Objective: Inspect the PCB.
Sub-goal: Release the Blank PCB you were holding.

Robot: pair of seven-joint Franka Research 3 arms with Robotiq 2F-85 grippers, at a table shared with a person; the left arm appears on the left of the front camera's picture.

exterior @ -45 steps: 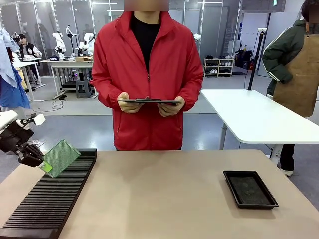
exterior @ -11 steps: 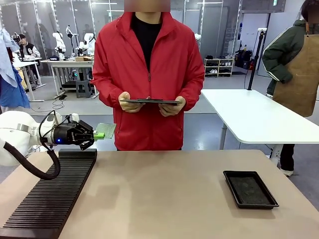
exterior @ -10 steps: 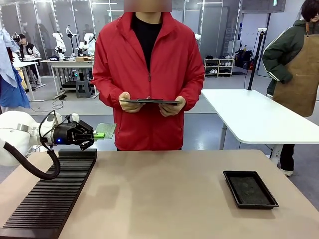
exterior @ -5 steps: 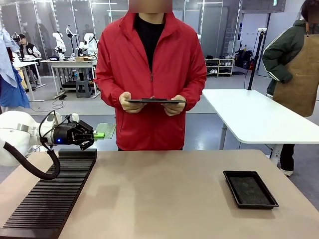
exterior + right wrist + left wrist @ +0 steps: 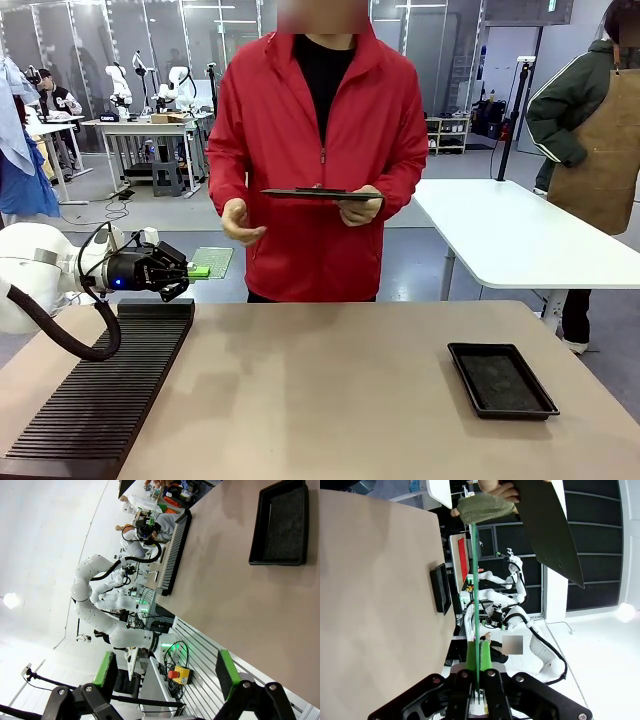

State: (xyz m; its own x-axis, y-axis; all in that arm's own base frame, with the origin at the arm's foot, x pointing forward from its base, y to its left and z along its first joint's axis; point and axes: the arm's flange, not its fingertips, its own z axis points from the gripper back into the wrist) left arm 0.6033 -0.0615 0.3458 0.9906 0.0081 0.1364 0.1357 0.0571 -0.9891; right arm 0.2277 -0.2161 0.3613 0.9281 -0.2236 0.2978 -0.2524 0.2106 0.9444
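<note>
My left gripper (image 5: pixel 190 271) is shut on the near edge of the green PCB (image 5: pixel 212 262), holding it flat and level above the far left of the table, pointed toward the person. In the left wrist view the PCB (image 5: pixel 476 590) appears edge-on as a thin green line running up from between the green pads (image 5: pixel 471 656). The person in a red jacket holds a dark tablet (image 5: pixel 322 194) in one hand; the other hand (image 5: pixel 240 222) hangs free, a little beyond the board. My right gripper (image 5: pixel 162 670) stands open above the table with nothing between its fingers.
A long black slotted rack (image 5: pixel 105 395) lies along the table's left side, below my left gripper. A shallow black tray (image 5: pixel 501 380) sits at the right, seen also from the right wrist as the tray (image 5: pixel 280 525). Another person stands by a white table (image 5: pixel 510 235) far right.
The person has shifted to the right and taken one hand off the tablet, lowering it toward the PCB. Earlier my left arm lifted the PCB from the rack and levelled it; it now holds still.
</note>
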